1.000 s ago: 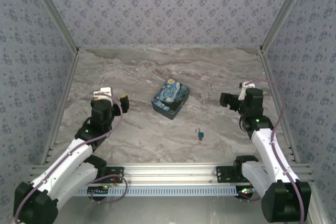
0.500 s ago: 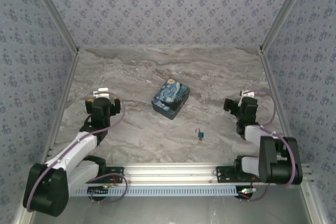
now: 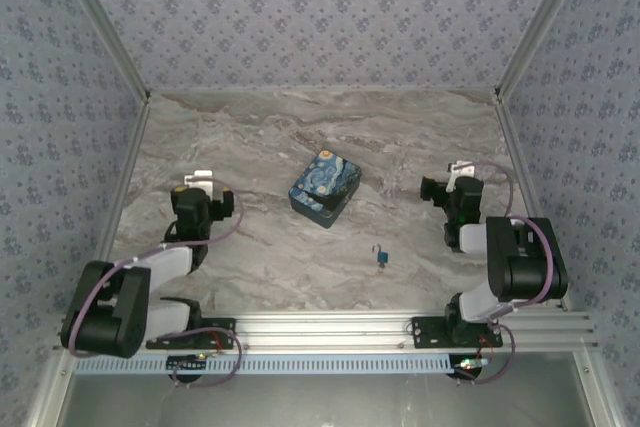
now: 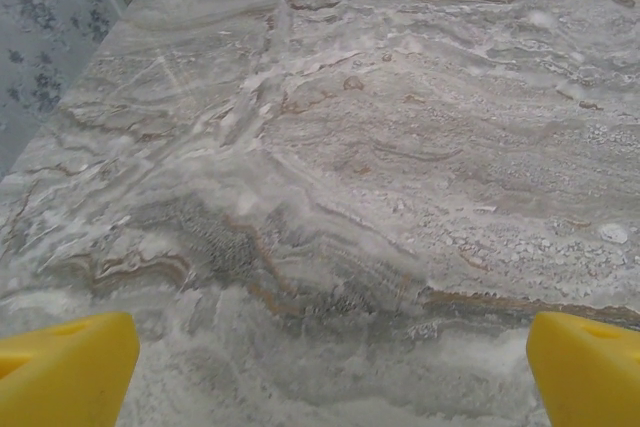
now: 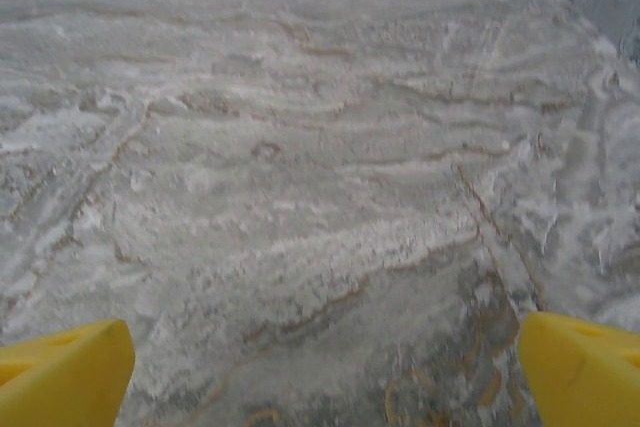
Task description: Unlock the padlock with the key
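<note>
Top external view, items I am logging from the remote station:

1. Marble-patterned table (image 3: 250, 137) – it is filling the floor of the cell, with floral-patterned walls (image 3: 320, 17) standing on three sides and a metal rail (image 3: 330, 325) running along the near edge.
2. Box (image 3: 325, 187) – it is sitting near the middle of the table, turned corner-on to the camera. Its lid is showing a swirling blue-and-yellow painting print. I am finding any lettering on it too small to read.
3. Padlock (image 3: 381, 255) – this tiny blue body is lying on the bare marble, nearer the rail than the box and a little to its right, apart from it. Its thin silvery shackle is pointing away from the rail. Any brand mark is too small to make out. It is lying between the two folded arms, closer to the right one, and neither arm is touching it.

Left wrist view:

4. Left gripper (image 4: 320, 367) – it is standing spread wide over bare marble, with its yellow fingertips (image 4: 60, 367) sitting at opposite bottom corners and nothing between them.

Right wrist view:

5. Right gripper (image 5: 320, 367) – it is likewise released, with yellow fingertips (image 5: 585, 367) showing far apart above empty stone.
</note>
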Controlling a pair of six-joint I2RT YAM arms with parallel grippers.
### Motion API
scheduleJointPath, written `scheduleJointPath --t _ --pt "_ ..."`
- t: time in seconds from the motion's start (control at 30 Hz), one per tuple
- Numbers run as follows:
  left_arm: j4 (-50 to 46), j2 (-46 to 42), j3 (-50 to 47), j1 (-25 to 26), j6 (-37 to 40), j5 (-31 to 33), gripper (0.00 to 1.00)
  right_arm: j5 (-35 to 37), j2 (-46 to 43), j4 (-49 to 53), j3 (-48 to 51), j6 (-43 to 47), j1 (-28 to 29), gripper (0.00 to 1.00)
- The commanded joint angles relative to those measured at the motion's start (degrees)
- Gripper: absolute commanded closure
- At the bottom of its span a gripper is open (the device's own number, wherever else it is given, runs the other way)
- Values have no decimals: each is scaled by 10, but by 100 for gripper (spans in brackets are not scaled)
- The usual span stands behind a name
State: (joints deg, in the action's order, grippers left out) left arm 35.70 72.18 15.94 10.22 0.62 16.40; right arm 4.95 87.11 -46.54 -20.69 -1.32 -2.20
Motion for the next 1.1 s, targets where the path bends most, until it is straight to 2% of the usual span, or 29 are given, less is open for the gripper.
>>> scheduleJointPath --t 0.0,0.1,0.2,0.37,0.47,0.5,0.53,0.57,1.07 --pt "62 31 34 -5 32 -30 1 -7 -1 -2 -11 15 3 0" --pt "85 57 40 -8 58 -39 1 -7 -1 -1 -12 15 2 0" --pt "168 99 22 -27 51 -48 1 -7 -1 -2 -11 16 3 0" --pt "165 113 28 -62 14 -70 1 -6 -1 -1 -12 16 3 0" --pt "185 170 54 -90 -7 -94 1 -5 -1 -1 -12 16 4 0" --pt "108 154 78 -96 -18 -102 1 -5 -1 -1 -12 17 4 0" --pt "94 154 83 -109 -25 -128 1 -4 -1 0 -12 17 4 0" --pt "120 159 73 -116 -27 -138 1 -4 0 -1 -12 17 4 0" --pt "111 157 76 -111 -24 -126 1 8 0 0 -14 22 12 0"
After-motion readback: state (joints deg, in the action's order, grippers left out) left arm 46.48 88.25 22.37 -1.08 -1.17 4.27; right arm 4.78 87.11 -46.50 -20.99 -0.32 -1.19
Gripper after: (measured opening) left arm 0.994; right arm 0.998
